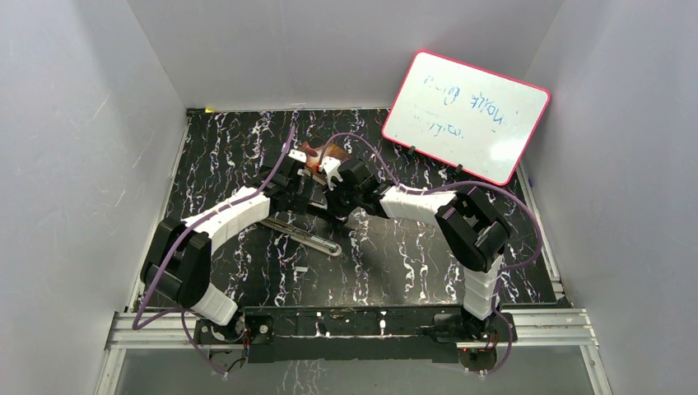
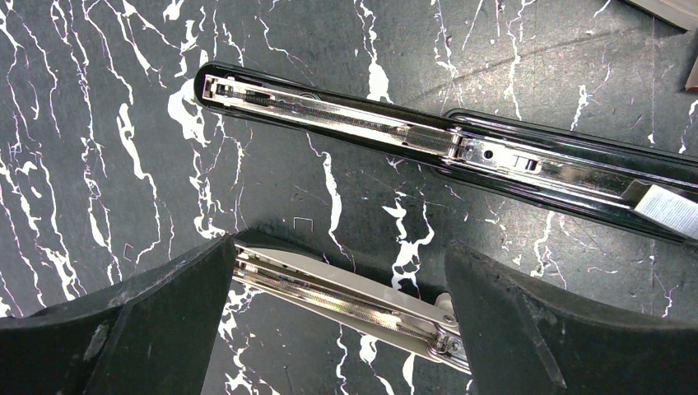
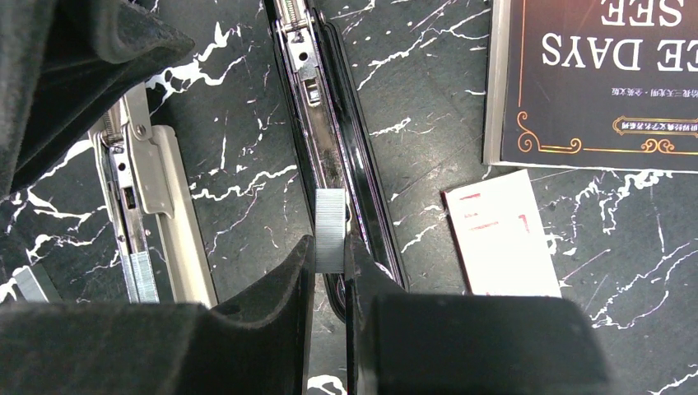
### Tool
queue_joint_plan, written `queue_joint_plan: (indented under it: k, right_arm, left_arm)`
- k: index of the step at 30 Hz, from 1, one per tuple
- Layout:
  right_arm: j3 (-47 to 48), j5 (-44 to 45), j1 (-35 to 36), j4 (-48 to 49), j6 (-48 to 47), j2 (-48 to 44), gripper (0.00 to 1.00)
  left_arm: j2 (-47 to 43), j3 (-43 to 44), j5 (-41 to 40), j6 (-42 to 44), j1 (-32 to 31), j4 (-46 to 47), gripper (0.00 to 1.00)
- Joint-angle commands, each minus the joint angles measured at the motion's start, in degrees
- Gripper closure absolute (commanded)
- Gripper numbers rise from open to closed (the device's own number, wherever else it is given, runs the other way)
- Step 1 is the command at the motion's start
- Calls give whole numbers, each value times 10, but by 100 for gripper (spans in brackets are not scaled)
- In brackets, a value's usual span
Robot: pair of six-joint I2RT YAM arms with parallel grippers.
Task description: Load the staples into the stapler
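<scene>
Over the open channel of the long black plastic stapler [image 3: 372, 206], near its front end, the right gripper [image 3: 329, 251] is clenched on the staples [image 3: 330, 220], a short silver-grey metal strip. I cannot tell if the strip touches the channel.

I judge the task to be about at its middle. The stapler already lies unfolded flat on the black white-veined table [image 2: 82, 164] and the strip is in the grip. It is not yet laid flat into the channel, and after that the cover must be folded back.

The left gripper [image 2: 339, 247] is released, its fingers spread wide above a second, grey metal stapler [image 2: 346, 300], grasping nothing.

The black stapler's channel shows only its spring [image 2: 313, 111], with no staples seated. The grey stapler's channel holds a second strip of staples [image 3: 144, 278] at one end. The small white-and-red cardboard box [image 3: 502, 234] lies beside the black stapler, and its content is hidden
</scene>
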Motion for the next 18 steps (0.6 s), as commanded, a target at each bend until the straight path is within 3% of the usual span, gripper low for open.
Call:
queue_joint_plan:
  k: [1, 18]
  right_arm:
    - [20, 26, 7, -25, -38, -5, 100]
    - [9, -25, 29, -40, -44, -20, 100]
  left_arm:
    - [-25, -4, -11, 4, -2, -4, 2]
    - [-27, -5, -14, 5, -2, -4, 2]
